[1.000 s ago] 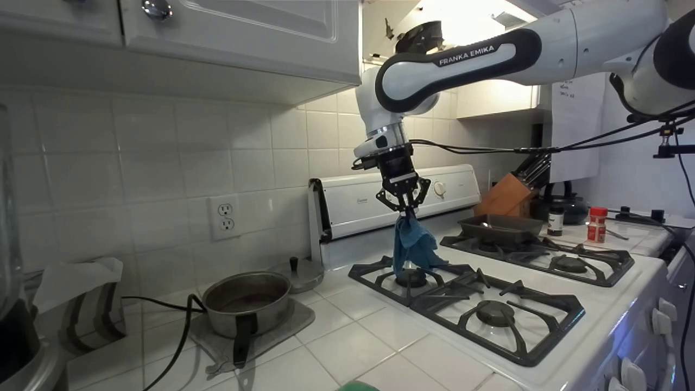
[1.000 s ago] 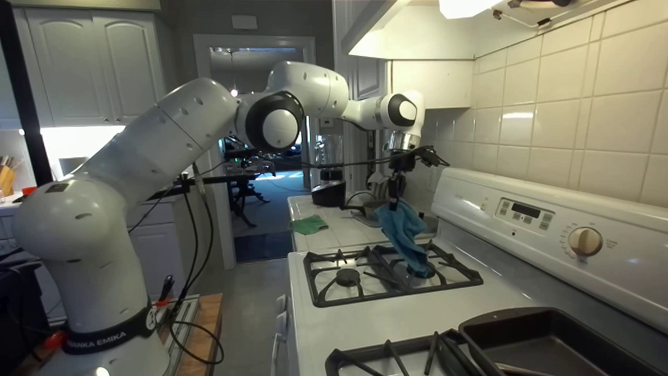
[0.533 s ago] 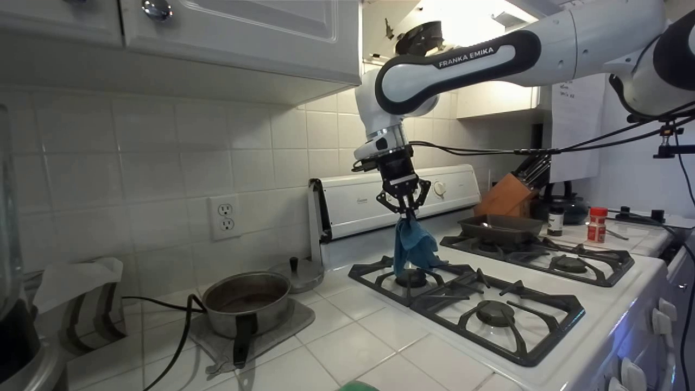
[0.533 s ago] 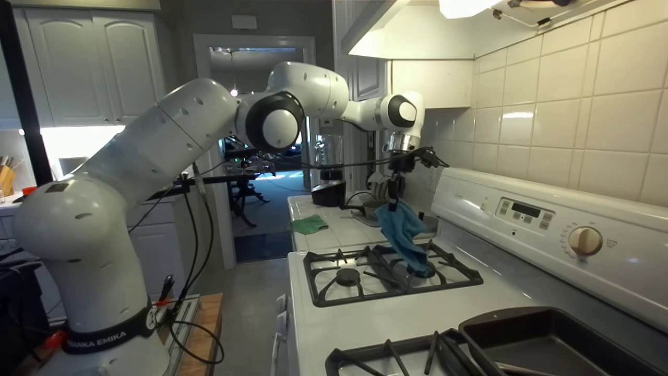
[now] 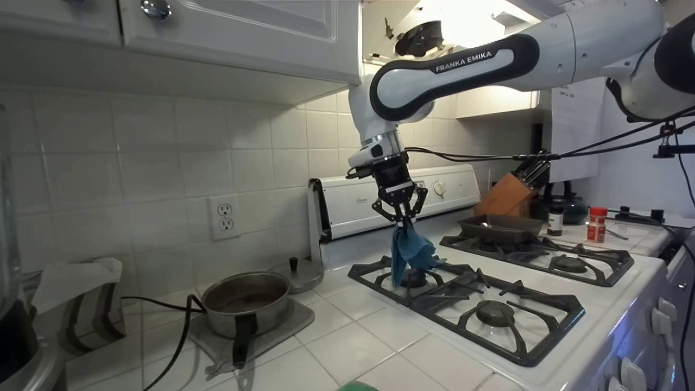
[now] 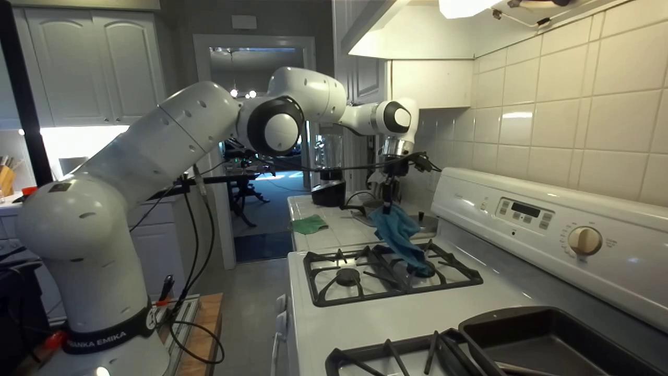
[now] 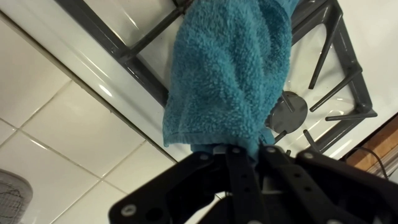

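My gripper (image 5: 404, 220) is shut on the top of a blue terry cloth (image 5: 411, 251) above the rear burner. The cloth hangs down, and its lower end reaches the black grate (image 6: 396, 294) and burner; it seems to rest there. In an exterior view the cloth (image 6: 397, 235) slants from the gripper (image 6: 387, 209) toward the backguard. In the wrist view the cloth (image 7: 230, 77) fills the upper middle, with a hemmed edge near the fingertips (image 7: 254, 152). A fold of it sits between the fingers. The burner cap (image 7: 289, 113) shows beside it.
The stove backguard (image 6: 514, 219) rises behind. A dark baking pan (image 5: 502, 228) stands on the farther grate. A saucepan (image 5: 247, 298) with a black handle, a lid (image 5: 304, 278) and a green cloth (image 6: 309, 224) are on the tiled counter. A cabinet (image 5: 244, 43) hangs above.
In the last half second my gripper has moved down and slightly left in both exterior views. The cloth's top moved with it, while its lower end stayed on the burner, so it slants more.
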You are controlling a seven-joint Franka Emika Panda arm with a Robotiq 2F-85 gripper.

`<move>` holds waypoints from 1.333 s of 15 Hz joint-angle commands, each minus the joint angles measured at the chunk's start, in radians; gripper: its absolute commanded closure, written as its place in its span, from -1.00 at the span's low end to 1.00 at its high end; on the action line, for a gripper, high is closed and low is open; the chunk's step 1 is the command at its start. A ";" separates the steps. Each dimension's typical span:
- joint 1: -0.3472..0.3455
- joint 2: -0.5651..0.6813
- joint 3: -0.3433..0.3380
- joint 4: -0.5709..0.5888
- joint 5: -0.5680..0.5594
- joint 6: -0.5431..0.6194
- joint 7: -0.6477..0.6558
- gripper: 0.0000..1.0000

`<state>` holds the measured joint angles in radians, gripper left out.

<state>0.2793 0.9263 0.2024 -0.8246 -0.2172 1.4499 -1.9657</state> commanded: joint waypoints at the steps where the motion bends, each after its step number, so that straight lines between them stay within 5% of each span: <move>1: 0.036 0.018 0.011 0.030 0.001 0.017 0.020 0.96; 5: 0.034 0.010 0.007 0.010 0.020 0.034 0.068 0.96; 12: 0.028 -0.056 0.003 -0.086 0.086 0.059 0.439 0.96; 20: 0.024 -0.153 -0.003 -0.286 0.102 0.323 0.726 0.96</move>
<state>0.2780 0.8745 0.2076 -0.9598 -0.1093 1.6777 -1.3519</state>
